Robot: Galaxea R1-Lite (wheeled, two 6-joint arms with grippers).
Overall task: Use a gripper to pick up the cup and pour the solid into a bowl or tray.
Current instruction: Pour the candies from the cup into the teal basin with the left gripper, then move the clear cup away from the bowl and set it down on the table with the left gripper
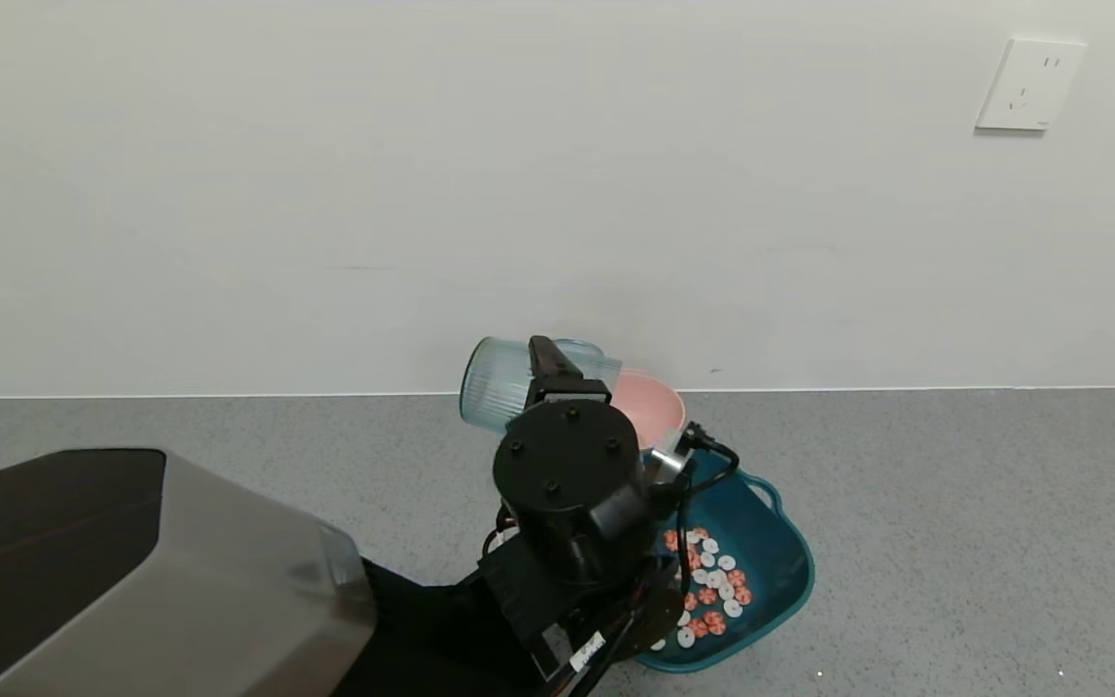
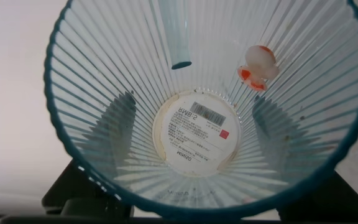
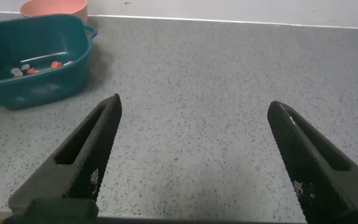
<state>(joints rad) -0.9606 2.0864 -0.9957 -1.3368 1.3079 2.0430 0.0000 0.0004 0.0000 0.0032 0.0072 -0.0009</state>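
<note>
My left gripper (image 1: 546,376) is shut on the cup (image 1: 499,385), a ribbed blue-grey tumbler, and holds it tipped on its side in the air above the far end of the teal tub (image 1: 782,542). In the left wrist view I look into the cup (image 2: 104,81). It is almost empty: one orange-and-white disc (image 2: 258,65) clings to its wall. The fingers (image 2: 122,118) show as dark shapes through its sides. Many white and orange discs (image 1: 712,586) lie in the tub. My right gripper (image 3: 194,134) is open and empty over bare table, away from the tub (image 3: 36,87).
A round pink bowl (image 1: 656,407) stands at the wall just behind the tub; it also shows in the right wrist view (image 3: 53,7). My grey body cover (image 1: 132,571) fills the near left. The grey speckled table (image 1: 954,503) stretches right. A wall socket (image 1: 1029,84) is high up.
</note>
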